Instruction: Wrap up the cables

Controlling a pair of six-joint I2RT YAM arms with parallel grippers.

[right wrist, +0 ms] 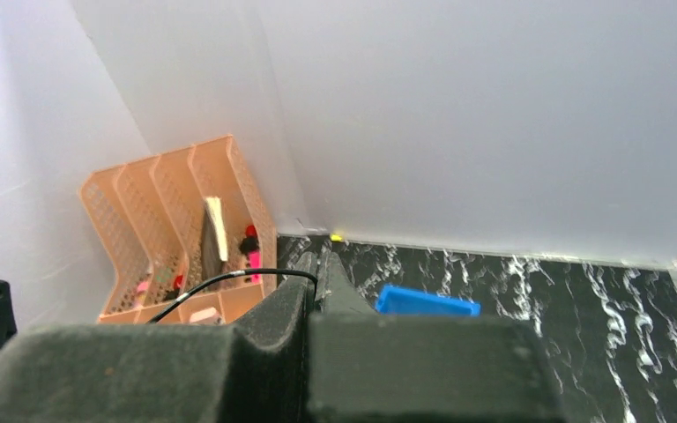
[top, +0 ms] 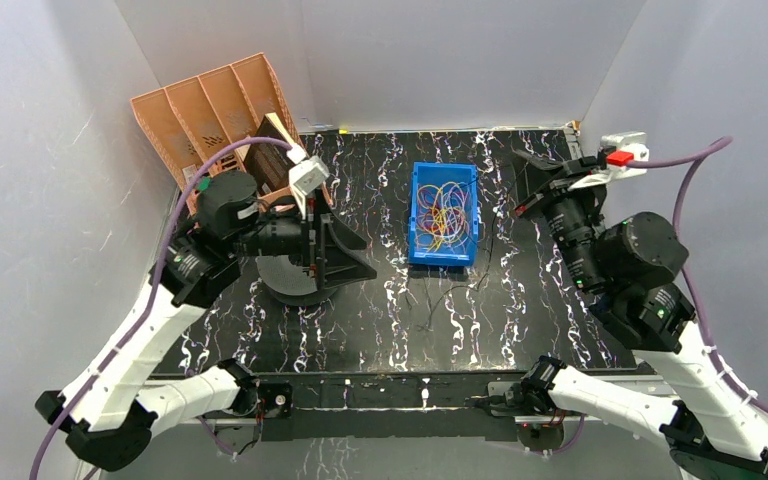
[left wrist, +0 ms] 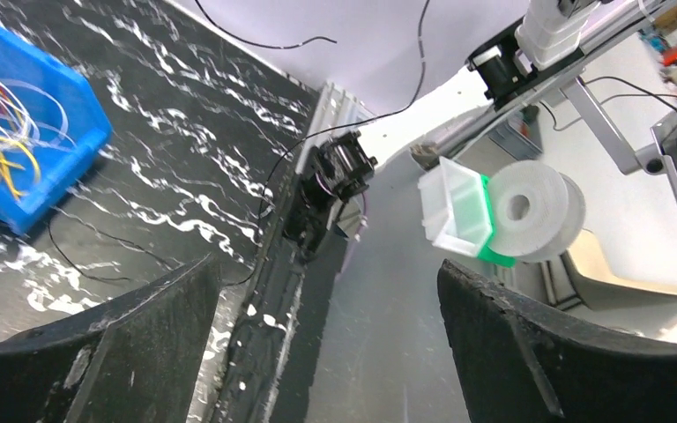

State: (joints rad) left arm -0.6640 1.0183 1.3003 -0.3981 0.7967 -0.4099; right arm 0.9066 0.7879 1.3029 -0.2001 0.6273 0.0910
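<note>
A blue bin (top: 443,215) in the middle of the table holds a tangle of yellow, orange, red and purple cables (top: 441,212). One dark cable (top: 484,262) trails from my right gripper (top: 522,165) down past the bin onto the table. The right gripper (right wrist: 319,264) is shut on this dark cable (right wrist: 229,276), which arcs out to the left from its tips. My left gripper (top: 365,257) is wide open and empty, left of the bin; its view shows the gap between its fingers (left wrist: 328,291), the bin (left wrist: 44,150) and the dark cable (left wrist: 97,238).
An orange file rack (top: 210,110) stands at the back left and also shows in the right wrist view (right wrist: 167,229). A dark round object (top: 290,278) lies under the left gripper. White walls enclose the table. A white roll (left wrist: 533,211) sits beyond the near table edge.
</note>
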